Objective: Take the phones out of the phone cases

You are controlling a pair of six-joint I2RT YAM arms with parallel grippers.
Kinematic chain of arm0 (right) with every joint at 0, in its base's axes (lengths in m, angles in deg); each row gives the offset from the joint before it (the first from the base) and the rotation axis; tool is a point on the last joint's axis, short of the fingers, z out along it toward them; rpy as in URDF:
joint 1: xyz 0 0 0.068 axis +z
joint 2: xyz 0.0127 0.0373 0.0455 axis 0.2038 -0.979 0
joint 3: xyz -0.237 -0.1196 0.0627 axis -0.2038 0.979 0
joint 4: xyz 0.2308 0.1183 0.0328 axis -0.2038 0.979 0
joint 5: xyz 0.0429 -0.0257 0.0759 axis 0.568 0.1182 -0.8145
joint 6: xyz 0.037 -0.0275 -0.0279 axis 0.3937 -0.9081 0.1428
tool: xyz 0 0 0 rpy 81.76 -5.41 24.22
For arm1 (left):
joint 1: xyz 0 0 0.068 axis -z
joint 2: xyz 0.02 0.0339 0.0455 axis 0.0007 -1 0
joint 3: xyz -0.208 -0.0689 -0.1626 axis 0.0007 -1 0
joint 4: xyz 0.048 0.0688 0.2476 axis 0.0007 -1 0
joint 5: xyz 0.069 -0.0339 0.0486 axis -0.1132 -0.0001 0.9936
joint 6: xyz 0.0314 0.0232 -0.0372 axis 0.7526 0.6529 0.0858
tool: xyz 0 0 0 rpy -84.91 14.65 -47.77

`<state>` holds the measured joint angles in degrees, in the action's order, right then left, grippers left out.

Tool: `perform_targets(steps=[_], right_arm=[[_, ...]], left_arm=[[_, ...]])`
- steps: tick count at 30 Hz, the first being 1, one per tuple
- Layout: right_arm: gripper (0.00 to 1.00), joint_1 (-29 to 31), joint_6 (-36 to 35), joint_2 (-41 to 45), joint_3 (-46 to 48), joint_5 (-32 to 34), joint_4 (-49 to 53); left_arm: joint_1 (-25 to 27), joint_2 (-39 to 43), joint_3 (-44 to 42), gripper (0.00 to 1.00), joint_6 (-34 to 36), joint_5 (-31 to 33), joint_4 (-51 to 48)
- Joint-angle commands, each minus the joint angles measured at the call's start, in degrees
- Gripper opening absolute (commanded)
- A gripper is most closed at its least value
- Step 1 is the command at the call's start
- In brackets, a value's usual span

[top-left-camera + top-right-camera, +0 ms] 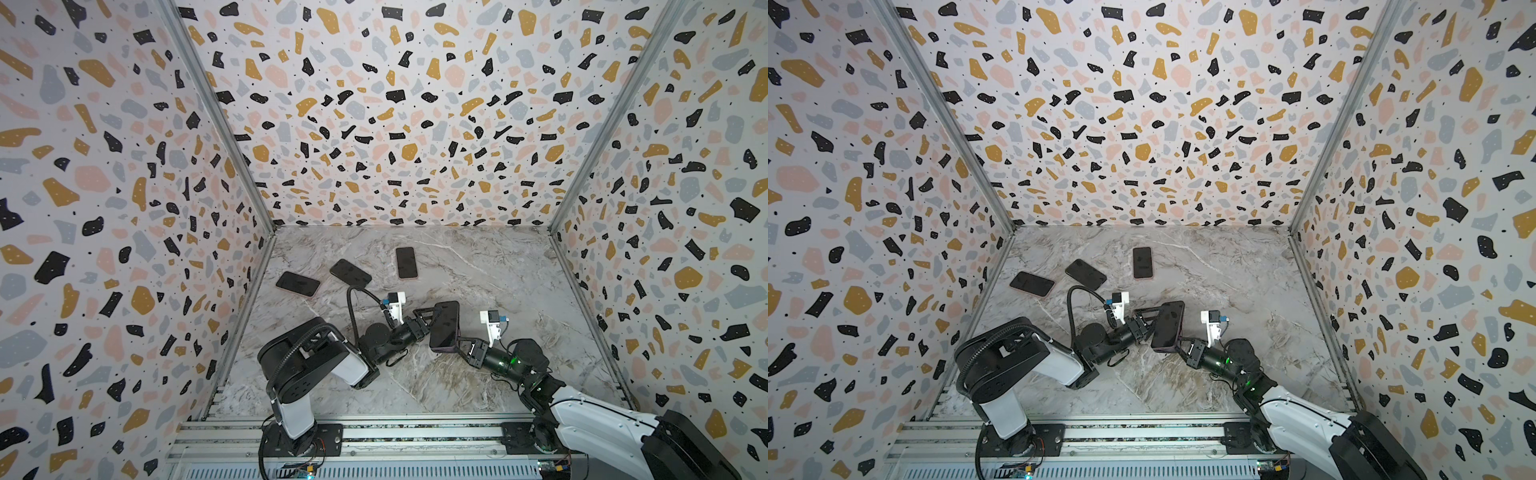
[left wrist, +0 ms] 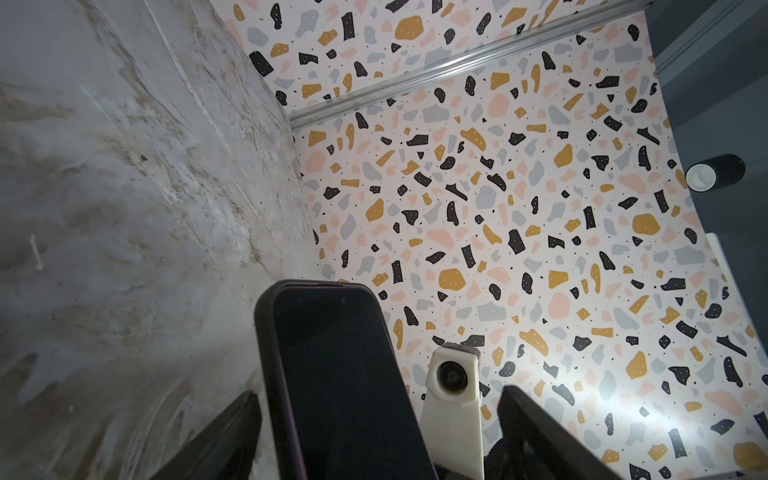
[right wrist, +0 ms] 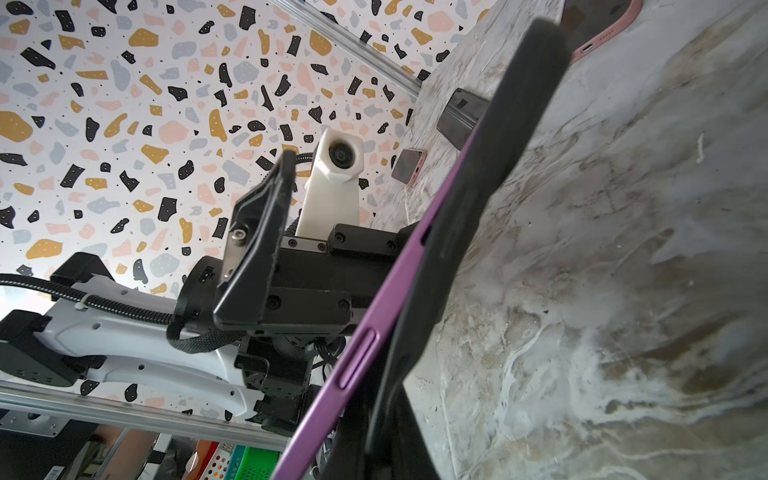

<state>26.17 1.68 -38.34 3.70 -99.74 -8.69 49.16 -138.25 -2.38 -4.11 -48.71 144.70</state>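
A dark-screened phone (image 1: pixel 444 324) in a purple phone case (image 1: pixel 457 332) hangs tilted above the middle of the marble table (image 1: pixel 478 395). My right gripper (image 1: pixel 463 347) is shut on the near end of the case. In the right wrist view the case (image 3: pixel 374 332) runs up from that gripper (image 3: pixel 374 424) as a purple edge. My left gripper (image 1: pixel 428 319) stands open at the phone's left side. In the left wrist view the phone (image 2: pixel 345 374) lies between the spread fingers (image 2: pixel 224 436), close to one finger, with a narrow gap.
Three other phones lie flat at the back left of the table (image 1: pixel 298 284) (image 1: pixel 350 272) (image 1: pixel 406 262). Patterned walls (image 1: pixel 124 249) close the left, back and right sides. An aluminium rail (image 1: pixel 374 436) with both arm bases runs along the front.
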Motion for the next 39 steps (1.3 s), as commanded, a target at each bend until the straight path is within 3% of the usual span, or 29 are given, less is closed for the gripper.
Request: perform_targets(steps=[1,8,11,17,21,27,31,39], right_arm=[[0.0,-0.5,0.0,1.7,0.2,0.6,-2.7],[0.0,-1.1,0.0,3.1,0.4,0.4,-1.7],[0.0,-1.3,0.0,3.4,0.4,0.1,-1.2],[0.0,-1.5,0.0,3.6,0.3,-0.3,-1.0],[0.0,-1.6,-0.1,3.7,0.3,-0.5,-0.6],[0.0,-1.7,-0.5,3.6,-0.2,-1.0,0.2],[0.0,-1.8,-0.6,3.6,-0.3,-1.1,0.4],[0.0,-1.7,-0.5,3.6,-0.3,-1.4,0.5]], left_arm=[[-1.0,5.1,-0.2,0.94,6.6,2.0,-2.7],[-1.1,19.4,2.9,0.94,23.6,8.8,-31.4],[0.1,26.1,7.7,0.94,36.4,13.3,-47.8],[10.4,30.9,17.7,0.92,65.4,19.1,-69.4],[16.2,32.0,18.0,0.89,78.2,18.8,-73.6],[22.9,31.7,17.6,0.86,91.0,22.9,-75.7],[24.3,29.2,18.4,0.8,93.5,28.6,-76.6],[24.4,26.3,17.8,0.72,95.6,31.7,-73.3]])
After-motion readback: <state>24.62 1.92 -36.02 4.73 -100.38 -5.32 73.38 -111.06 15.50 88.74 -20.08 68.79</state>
